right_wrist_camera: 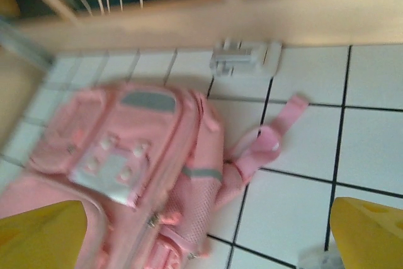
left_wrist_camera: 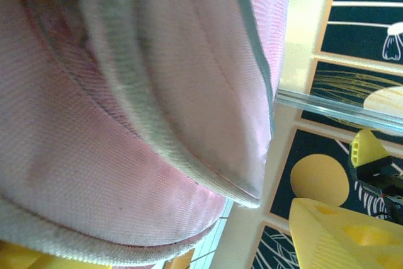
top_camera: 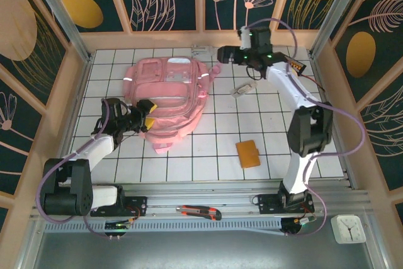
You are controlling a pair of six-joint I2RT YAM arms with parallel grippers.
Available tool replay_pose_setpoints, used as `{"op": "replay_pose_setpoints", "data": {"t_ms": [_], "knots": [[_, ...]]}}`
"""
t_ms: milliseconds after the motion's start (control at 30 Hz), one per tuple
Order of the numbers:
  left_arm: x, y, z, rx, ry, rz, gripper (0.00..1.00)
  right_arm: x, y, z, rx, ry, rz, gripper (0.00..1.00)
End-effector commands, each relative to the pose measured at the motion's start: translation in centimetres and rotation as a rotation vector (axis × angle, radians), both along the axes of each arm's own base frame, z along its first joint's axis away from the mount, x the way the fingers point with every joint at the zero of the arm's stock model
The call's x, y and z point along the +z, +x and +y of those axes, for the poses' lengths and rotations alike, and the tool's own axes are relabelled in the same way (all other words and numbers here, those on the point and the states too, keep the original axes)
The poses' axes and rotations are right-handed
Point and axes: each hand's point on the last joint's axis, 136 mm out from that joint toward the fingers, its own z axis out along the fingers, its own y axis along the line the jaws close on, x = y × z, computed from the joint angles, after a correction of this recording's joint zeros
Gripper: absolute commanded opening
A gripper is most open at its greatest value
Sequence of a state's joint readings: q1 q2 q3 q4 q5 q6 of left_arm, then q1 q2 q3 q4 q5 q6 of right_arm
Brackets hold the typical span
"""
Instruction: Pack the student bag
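- The large soft pink fabric backpack (left_wrist_camera: 126,155) is pressed right up to the left wrist lens, its woven cloth and pale grey piping covering most of that frame. From above it lies flat, front upward, in the upper left-centre of the frame, with pale reflective strips on its sides. In the right wrist view a pink strap trails from it toward frame centre.
- The white-tiled surface (top_camera: 189,168) with dark grout lines carries the backpack.
- The left end effector (top_camera: 150,114) sits at the backpack's lower left edge. Its yellow fingers (left_wrist_camera: 340,234) stand apart at the bottom corners of the wrist frame, with pink cloth across the space between them.
- The right end effector (right_wrist_camera: 204,234) hangs near the top centre of the overhead frame, just right of the backpack. Its yellow fingers (right_wrist_camera: 371,231) are spread wide with nothing between them.
- A flat orange rectangular pouch (top_camera: 248,153) lies right of centre, well apart from the backpack.
- A red-and-black utility knife (top_camera: 198,211) rests on the metal rail at bottom centre.
- A small white square clock (top_camera: 348,228) sits at lower right.
- A small white oblong item (top_camera: 242,89) lies just right of the backpack.
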State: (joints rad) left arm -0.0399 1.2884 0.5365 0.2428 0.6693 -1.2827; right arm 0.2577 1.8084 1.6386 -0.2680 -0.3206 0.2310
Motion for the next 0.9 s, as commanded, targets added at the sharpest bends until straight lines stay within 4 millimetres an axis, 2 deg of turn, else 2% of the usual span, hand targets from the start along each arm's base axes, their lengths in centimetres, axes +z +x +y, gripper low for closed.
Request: {"op": "replay_pose_setpoints", "data": {"t_ms": [0, 67, 167, 267, 333, 500, 700, 867], "knots": [[1.6, 0.3, 0.3, -0.011, 0.03, -0.053, 0.74, 2.4, 0.4, -3.3, -0.107, 0.26, 0.018, 0.99], [1.9, 0.1, 0.3, -0.02, 0.046, -0.063, 0.75, 2.3, 0.1, -5.7, -0.142, 0.388, 0.069, 0.99], [2.1, -0.3, 0.3, -0.041, 0.079, -0.069, 0.76, 1.3, -1.0, -8.2, -0.187, 0.488, 0.107, 0.99], [2.4, -0.6, 0.6, -0.076, 0.15, -0.085, 0.79, 0.3, -2.3, -9.3, -0.208, 0.479, 0.137, 0.99], [2.6, -0.7, 0.8, -0.104, 0.213, -0.096, 0.86, -0.5, -3.0, -9.6, -0.218, 0.444, 0.169, 0.99], [3.6, -0.8, 2.2, -0.161, 0.411, -0.12, 0.91, -2.5, -5.0, -9.8, -0.226, 0.381, 0.24, 0.99], [4.8, -0.3, 3.3, -0.193, 0.544, -0.162, 0.92, -4.0, -6.8, -10.0, -0.239, 0.35, 0.284, 0.99], [5.8, 0.6, 3.8, -0.236, 0.668, -0.201, 0.92, -5.3, -7.7, -9.2, -0.206, 0.309, 0.348, 0.99]]}}
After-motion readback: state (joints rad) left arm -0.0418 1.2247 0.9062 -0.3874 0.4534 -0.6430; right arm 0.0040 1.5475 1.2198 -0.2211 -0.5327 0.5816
